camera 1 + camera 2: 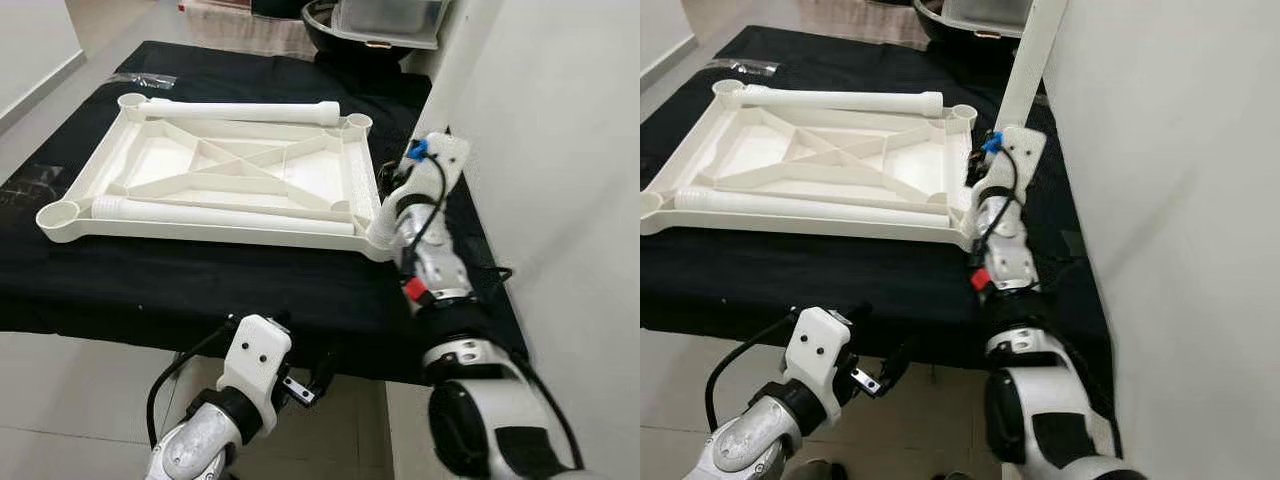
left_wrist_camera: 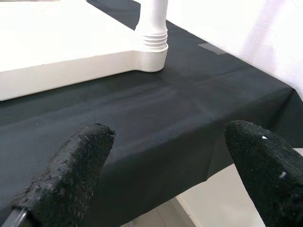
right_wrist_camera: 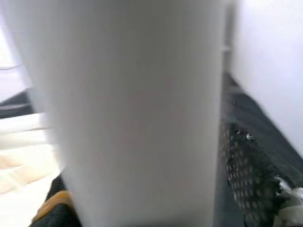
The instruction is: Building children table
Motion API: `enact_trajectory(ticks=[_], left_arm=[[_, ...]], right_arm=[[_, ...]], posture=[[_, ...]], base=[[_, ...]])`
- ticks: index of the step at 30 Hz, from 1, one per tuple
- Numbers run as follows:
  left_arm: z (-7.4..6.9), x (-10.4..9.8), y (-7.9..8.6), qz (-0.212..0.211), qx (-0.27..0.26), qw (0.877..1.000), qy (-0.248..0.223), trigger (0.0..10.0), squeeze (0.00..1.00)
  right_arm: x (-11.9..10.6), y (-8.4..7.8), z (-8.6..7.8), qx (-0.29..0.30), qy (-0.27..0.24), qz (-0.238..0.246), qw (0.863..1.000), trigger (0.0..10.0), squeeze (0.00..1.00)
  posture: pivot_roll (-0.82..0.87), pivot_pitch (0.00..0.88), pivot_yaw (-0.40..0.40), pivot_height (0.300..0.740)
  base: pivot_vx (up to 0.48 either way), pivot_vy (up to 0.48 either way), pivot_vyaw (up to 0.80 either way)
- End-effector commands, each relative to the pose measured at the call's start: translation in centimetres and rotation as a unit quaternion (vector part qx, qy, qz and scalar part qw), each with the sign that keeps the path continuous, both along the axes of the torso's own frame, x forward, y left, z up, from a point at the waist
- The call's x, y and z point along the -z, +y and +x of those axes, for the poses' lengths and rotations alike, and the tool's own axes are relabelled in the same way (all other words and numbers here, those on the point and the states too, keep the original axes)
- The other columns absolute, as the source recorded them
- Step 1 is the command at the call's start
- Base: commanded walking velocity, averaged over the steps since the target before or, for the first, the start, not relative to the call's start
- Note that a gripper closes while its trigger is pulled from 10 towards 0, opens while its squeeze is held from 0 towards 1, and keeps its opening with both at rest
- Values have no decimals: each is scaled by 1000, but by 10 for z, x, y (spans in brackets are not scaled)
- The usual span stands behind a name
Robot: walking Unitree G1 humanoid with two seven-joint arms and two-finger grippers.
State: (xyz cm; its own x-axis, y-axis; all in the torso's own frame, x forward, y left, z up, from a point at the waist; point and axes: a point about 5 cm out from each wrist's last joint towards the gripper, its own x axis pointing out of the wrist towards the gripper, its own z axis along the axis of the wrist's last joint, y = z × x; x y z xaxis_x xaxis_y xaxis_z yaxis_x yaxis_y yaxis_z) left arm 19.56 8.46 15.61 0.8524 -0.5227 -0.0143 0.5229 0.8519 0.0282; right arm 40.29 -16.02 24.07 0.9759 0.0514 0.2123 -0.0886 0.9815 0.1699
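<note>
The white table top (image 1: 215,170) lies upside down on a black cloth (image 1: 200,280). Two loose white legs rest on it, one along the far edge (image 1: 240,110) and one along the near edge (image 1: 220,214). A third leg (image 1: 1030,60) stands upright in the near right corner socket (image 2: 154,52). My right gripper (image 1: 992,150) is open around this leg just above the socket; the right wrist view shows the leg (image 3: 137,113) close up against a black finger pad (image 3: 244,179). My left gripper (image 2: 165,175) hangs open in front of the cloth's near edge, holding nothing.
A white wall (image 1: 560,150) runs close along the right side of the cloth. A dark tub (image 1: 345,35) and a grey container (image 1: 390,18) stand at the back. A clear plastic bag (image 1: 145,78) lies at the far left. Tiled floor (image 1: 80,390) lies in front.
</note>
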Motion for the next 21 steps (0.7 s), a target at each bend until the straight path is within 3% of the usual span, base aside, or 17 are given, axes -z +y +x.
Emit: enact_trajectory(ticks=[1,2,3,4,5,6,7,9,11,12,14,15,16,18,19,20,21], left_arm=[[1,5,-2,-2,2,1000,10,10000,0],[2,4,-2,-2,2,1000,10,10000,0],[2,4,-2,-3,1,1000,10,10000,0],[2,4,-2,-3,1,1000,10,10000,0],[2,4,-2,-3,1,1000,9,10000,0],[3,5,-2,-3,0,1000,10,10000,0],[3,5,-2,-3,0,1000,10,10000,0],[3,5,-1,-3,-2,1000,10,10000,0],[3,5,-1,-3,-2,1000,10,10000,0],[3,5,-1,-3,-2,1000,10,10000,0],[3,5,-1,-4,-4,1000,9,10000,0],[3,5,-1,-4,-4,1000,9,10000,0],[3,5,-1,-4,-4,1000,9,10000,0],[3,5,-1,-4,-4,1000,9,10000,0],[3,5,-1,-3,-6,1000,9,10000,0],[3,5,-1,-3,-6,1000,9,10000,0],[2,5,-1,-4,-7,1000,9,10000,0]], right_arm=[[-2,1,1,-71,-3,11,997,10000,0],[-2,3,0,-136,-1,19,990,10000,0],[-2,8,-3,-221,5,16,975,10000,0],[-2,8,-3,-221,5,16,975,10000,0],[-2,12,-6,-277,7,17,961,10000,0],[0,18,-12,-347,13,-4,938,10000,0],[0,18,-12,-347,13,-4,938,10000,0],[3,28,-24,-464,17,-63,883,10000,0],[3,28,-24,-464,17,-63,883,10000,0],[5,33,-31,-517,15,-96,850,10000,0],[4,44,-34,-570,9,-129,812,10000,0],[4,44,-34,-570,9,-129,812,10000,0],[3,47,-34,-582,6,-136,802,10000,0],[3,47,-34,-582,6,-136,802,10000,0],[-4,58,-29,-579,-11,-143,802,0,0],[-4,58,-29,-579,-11,-143,802,0,0],[-9,62,-25,-556,-20,-135,820,0,0]], posture=[[115,136,-116,740],[118,143,-114,740],[117,143,-115,740],[117,143,-115,740],[117,143,-115,740],[120,141,-120,740],[120,141,-120,740],[121,141,-121,740],[121,141,-121,740],[122,146,-124,740],[124,144,-127,740],[124,144,-127,740],[124,144,-127,740],[124,144,-127,740],[124,144,-127,740],[124,144,-127,740],[123,150,-129,740]], base=[[0,0,0],[0,0,0],[0,0,0],[0,0,0],[0,0,0],[0,0,0],[0,0,0],[0,0,0],[0,0,0],[0,0,0],[0,0,0],[0,0,0],[0,0,0],[0,0,0],[0,0,0],[0,0,0],[0,0,0]])
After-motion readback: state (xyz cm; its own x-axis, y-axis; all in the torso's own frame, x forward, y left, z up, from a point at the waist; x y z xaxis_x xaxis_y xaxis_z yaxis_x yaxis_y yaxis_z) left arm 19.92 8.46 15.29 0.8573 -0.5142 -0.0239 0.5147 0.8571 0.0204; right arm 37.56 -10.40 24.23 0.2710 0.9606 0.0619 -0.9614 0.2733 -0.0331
